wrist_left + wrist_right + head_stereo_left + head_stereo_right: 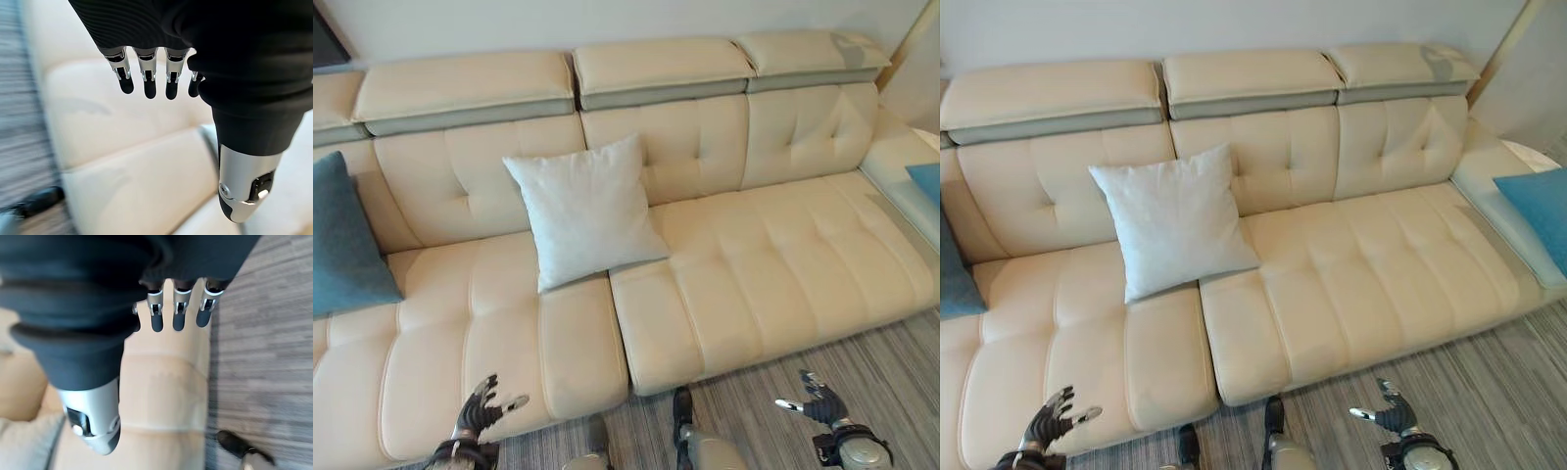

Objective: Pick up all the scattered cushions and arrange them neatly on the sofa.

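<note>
White cushion [584, 211] leans on sofa [773, 274] backrest; teal cushions at far left [342, 240] and right [926, 181]. Left hand [475, 416] and right hand [820, 401] low, fingers relaxed, empty.

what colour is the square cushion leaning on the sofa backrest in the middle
The square fabric cushion is plain pale grey-white, clearest in the left eye view.

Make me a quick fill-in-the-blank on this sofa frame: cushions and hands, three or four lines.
1. The white cushion leans against the sofa's ____.
2. The cushion at the sofa's left end is ____ in colour.
3. Both the left hand and the right hand hold ____.
4. The floor in front of the sofa is ____.

Missing words: backrest; teal; nothing; striped
</note>
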You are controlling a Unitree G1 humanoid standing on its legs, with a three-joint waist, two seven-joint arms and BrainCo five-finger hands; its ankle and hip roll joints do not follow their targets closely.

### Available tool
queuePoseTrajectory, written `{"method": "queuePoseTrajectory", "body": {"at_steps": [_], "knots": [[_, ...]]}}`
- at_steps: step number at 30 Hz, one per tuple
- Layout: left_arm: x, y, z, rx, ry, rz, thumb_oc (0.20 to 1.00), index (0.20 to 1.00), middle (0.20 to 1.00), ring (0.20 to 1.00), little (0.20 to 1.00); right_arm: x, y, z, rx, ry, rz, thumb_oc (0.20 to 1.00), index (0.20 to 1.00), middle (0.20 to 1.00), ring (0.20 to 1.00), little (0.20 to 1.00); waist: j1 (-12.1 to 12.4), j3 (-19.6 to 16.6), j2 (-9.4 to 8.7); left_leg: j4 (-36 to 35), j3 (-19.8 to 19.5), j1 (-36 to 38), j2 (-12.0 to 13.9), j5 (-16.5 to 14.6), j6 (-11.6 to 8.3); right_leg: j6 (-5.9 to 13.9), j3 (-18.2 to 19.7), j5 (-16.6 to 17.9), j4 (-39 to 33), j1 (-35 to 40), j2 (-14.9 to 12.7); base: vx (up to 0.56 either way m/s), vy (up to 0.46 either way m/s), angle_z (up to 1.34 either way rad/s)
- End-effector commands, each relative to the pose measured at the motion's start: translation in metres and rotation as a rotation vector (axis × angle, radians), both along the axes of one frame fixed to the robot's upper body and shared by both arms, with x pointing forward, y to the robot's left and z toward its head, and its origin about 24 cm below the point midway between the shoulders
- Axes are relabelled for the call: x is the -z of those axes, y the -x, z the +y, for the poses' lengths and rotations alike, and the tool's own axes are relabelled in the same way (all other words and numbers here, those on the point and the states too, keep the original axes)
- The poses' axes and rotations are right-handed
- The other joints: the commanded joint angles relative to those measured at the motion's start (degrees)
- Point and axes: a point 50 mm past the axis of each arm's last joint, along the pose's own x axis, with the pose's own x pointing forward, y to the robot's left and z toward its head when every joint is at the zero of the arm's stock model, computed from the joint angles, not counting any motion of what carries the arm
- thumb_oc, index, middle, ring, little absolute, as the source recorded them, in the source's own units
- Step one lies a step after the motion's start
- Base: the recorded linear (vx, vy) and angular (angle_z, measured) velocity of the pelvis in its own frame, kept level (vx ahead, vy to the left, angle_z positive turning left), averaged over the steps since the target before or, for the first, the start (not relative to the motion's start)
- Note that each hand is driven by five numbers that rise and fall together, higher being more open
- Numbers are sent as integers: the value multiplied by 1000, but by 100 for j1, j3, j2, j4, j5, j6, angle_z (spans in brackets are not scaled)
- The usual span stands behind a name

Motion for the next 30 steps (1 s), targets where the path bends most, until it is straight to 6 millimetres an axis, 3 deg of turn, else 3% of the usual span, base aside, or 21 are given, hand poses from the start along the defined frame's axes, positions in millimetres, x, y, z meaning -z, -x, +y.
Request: {"method": "queuePoseTrajectory", "body": {"at_steps": [1,2,4,7,9,11,12,13,16,23,28,30], "knots": [[-23,-15,21,-5,-109,-88,1000,1000,1000,1000,1000,-14,-20,0,38,3,-124,1000,1000,1000,1000,1000,130,159,-280,-198,-503,-125,-305,10,-472,68,453,111,-413,1223,20,-182,-116,13],[-23,-16,21,-5,-109,-88,1000,1000,1000,1000,1000,-14,-20,0,38,3,-124,1000,1000,1000,1000,1000,136,150,-267,-203,-502,-137,-289,21,-476,63,454,131,-429,1213,36,-145,-137,25],[-24,-24,11,-13,-87,-121,1000,1000,1000,1000,1000,-13,-24,3,64,-17,-136,1000,1000,1000,1000,1000,278,163,-290,-180,-660,-547,-266,315,-606,-295,436,-545,-1288,1582,334,-282,-239,28],[-19,-29,0,-3,-71,-119,1000,1000,1000,1000,1000,-16,-25,-3,86,6,-142,1000,1000,1000,1000,1000,228,295,-178,-156,-649,-944,-209,611,-875,-469,427,-494,-1870,1575,574,-366,-213,30],[-18,-32,-6,11,-57,-125,1000,1000,1000,1000,1000,-18,-27,-6,90,21,-145,1000,1000,1000,1000,1000,181,361,-140,-124,-559,-993,-223,563,-881,-469,333,-390,-1982,1523,547,-316,-61,61],[-16,-33,-11,45,-50,-119,1000,1000,1000,1000,1000,-21,-28,-7,84,22,-152,1000,1000,1000,1000,1000,23,399,-214,313,-509,-843,-353,157,-730,-386,68,-100,-2180,1372,332,-303,-38,43],[-16,-33,-11,45,-50,-120,1000,1000,1000,1000,1000,-21,-28,-8,84,22,-152,1000,1000,1000,1000,1000,22,388,-206,320,-515,-866,-345,162,-731,-388,65,-86,-2186,1358,340,-150,-10,27],[-16,-32,-12,52,-50,-117,1000,1000,1000,1000,1000,-21,-27,-7,80,20,-152,1000,1000,1000,1000,1000,-18,370,-249,532,-563,-770,-394,-82,-691,-385,51,5,-2232,1317,262,-148,-17,15],[-12,-29,-15,57,-30,-104,1000,1000,1000,1000,1000,-25,-28,-7,58,14,-169,1000,1000,1000,1000,1000,-156,329,-300,929,-953,-296,-558,-735,-622,-393,109,183,-2321,1182,164,-159,2,3],[-12,-32,-24,108,-18,-98,1000,1000,1000,1000,1000,-22,-22,-6,68,-5,-160,1000,1000,1000,1000,1000,-315,213,-209,463,-1032,117,-561,-741,-563,-386,244,184,-2241,1173,256,8,64,-10],[-14,-35,-25,145,-45,-90,1000,1000,1000,1000,1000,-22,-24,-2,106,-44,-179,1000,1000,1000,1000,1000,-421,195,-268,463,-895,254,-661,-899,-441,-314,671,290,-2112,1062,285,-6,102,-37],[-16,-38,-24,132,-53,-97,1000,1000,1000,1000,1000,-25,-32,3,140,-73,-219,1000,1000,1000,1000,1000,-531,248,-275,576,-642,281,-688,-1060,-348,-232,1061,374,-1889,794,395,-49,105,-109]]}}
